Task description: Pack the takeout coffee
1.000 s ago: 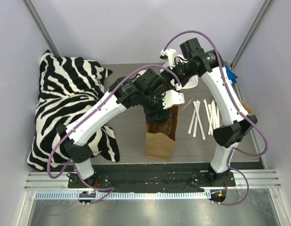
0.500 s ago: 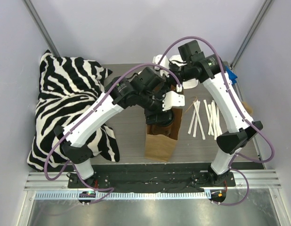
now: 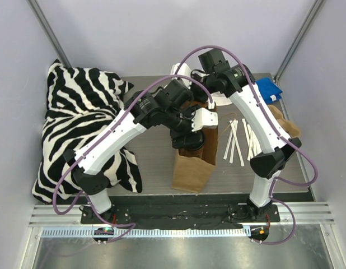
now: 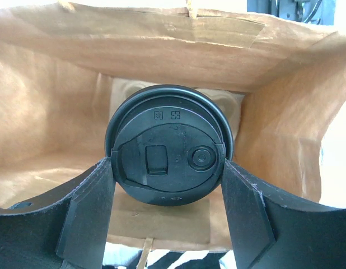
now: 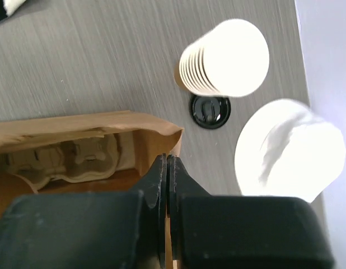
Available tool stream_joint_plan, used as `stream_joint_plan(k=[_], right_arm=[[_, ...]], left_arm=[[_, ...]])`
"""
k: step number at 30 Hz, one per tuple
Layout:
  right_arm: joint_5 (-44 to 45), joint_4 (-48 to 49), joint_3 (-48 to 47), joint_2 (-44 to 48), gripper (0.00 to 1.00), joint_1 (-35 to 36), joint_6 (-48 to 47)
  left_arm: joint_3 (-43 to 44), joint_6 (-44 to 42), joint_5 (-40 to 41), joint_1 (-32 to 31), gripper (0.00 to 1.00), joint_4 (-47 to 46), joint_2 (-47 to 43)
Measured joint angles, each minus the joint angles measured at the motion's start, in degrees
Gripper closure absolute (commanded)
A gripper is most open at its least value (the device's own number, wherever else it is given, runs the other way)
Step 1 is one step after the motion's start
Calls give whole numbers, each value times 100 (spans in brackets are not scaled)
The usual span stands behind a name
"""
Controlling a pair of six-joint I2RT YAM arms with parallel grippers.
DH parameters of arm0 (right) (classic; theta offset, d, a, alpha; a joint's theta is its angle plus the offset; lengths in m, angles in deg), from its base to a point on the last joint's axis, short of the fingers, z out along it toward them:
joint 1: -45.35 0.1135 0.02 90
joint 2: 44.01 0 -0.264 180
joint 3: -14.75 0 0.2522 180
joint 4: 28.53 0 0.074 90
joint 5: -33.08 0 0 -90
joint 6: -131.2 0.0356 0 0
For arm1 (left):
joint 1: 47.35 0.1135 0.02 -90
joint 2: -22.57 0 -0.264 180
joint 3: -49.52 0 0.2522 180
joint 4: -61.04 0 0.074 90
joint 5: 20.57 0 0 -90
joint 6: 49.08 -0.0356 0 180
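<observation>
Left gripper (image 4: 167, 188): fingers clamped on either side of the black lid, holding the coffee cup (image 4: 168, 140). No change in that hold over the last second. The cup hangs upright inside the mouth of the paper bag (image 4: 50, 112), above the bag floor and not yet set down. A pulp tray (image 5: 78, 154) lies at the bottom.

Right gripper (image 5: 166, 162): wide open a second ago, now clenched tight, by the look of it on the bag's far rim. The right arm has swung left to reach it.

On the table beyond the bag are a stack of lidless cups (image 5: 223, 59) and a loose lid (image 5: 210, 111).

Reading: the bag mouth is now pinned, so the bag should stay put and open. Lowering the cup into the tray looks like the next step.
</observation>
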Motion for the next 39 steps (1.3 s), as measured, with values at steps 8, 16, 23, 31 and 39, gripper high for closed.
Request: stream_joint_plan(k=[8,16,23,31,39], right_arm=[[492,-240,212,247,94,-260,1108],[188,-745,323,704,19,-319,1327],[66,-920,-160,595,9,-308,1045],[-649,-627,101,518,22,-170,-46],[-697,-221,479,535,56,33,-632]], left_arm=[[-247,-48,105,420,100,105,-42],[-214,-339,28,688,100,195,-98],[-195,-507,-352,669,100,225,-192],[-195,-472,-516,660,100,332,-201],[-369,-348,-481,680,100,726,-278]])
